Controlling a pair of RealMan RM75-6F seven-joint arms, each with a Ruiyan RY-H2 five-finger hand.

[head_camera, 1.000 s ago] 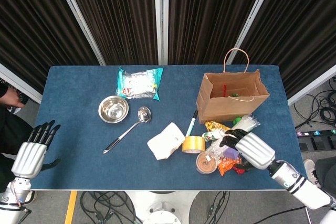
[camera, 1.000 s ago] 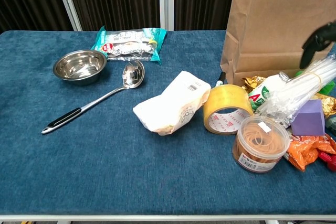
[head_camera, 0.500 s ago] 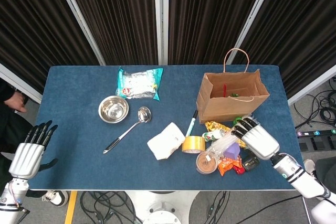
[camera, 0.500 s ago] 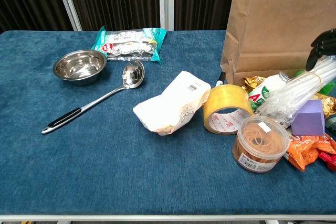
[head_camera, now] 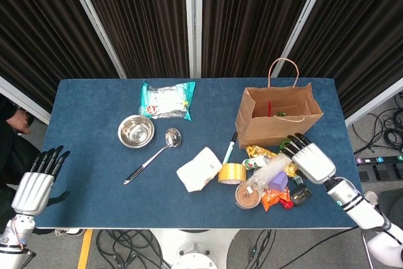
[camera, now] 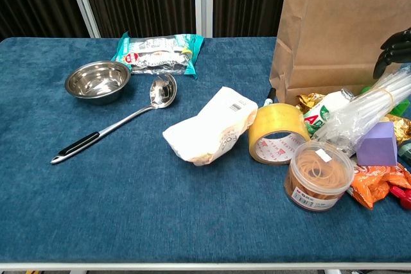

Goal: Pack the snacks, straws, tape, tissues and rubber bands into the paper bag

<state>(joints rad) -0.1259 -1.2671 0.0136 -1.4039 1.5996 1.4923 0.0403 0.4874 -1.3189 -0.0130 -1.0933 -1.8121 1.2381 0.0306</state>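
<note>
The brown paper bag [head_camera: 277, 116] stands open at the back right, also close up in the chest view [camera: 340, 30]. In front of it lies a pile: a bundle of clear straws [head_camera: 272, 171] [camera: 363, 110], a yellow tape roll [head_camera: 232, 172] [camera: 276, 134], a tub of rubber bands [head_camera: 247, 195] [camera: 318, 174], and orange snack packets [head_camera: 272, 199] [camera: 379, 184]. A white tissue pack [head_camera: 199, 169] [camera: 209, 126] lies left of the tape. My right hand [head_camera: 308, 159] hovers at the pile's right edge, fingers apart and holding nothing; its fingertips [camera: 393, 46] show before the bag. My left hand [head_camera: 34, 186] stays open off the table's left edge.
A teal snack packet [head_camera: 167, 100] [camera: 157, 52] lies at the back middle. A steel bowl [head_camera: 136, 130] and a ladle [head_camera: 151, 155] sit left of centre. A marker pen [head_camera: 229, 148] lies by the bag's left corner, and a purple block [camera: 377, 144] is in the pile.
My right hand has drawn off the pile, moving right and back toward the bag's front right corner. The straws now show uncovered. The left hand has barely shifted.
</note>
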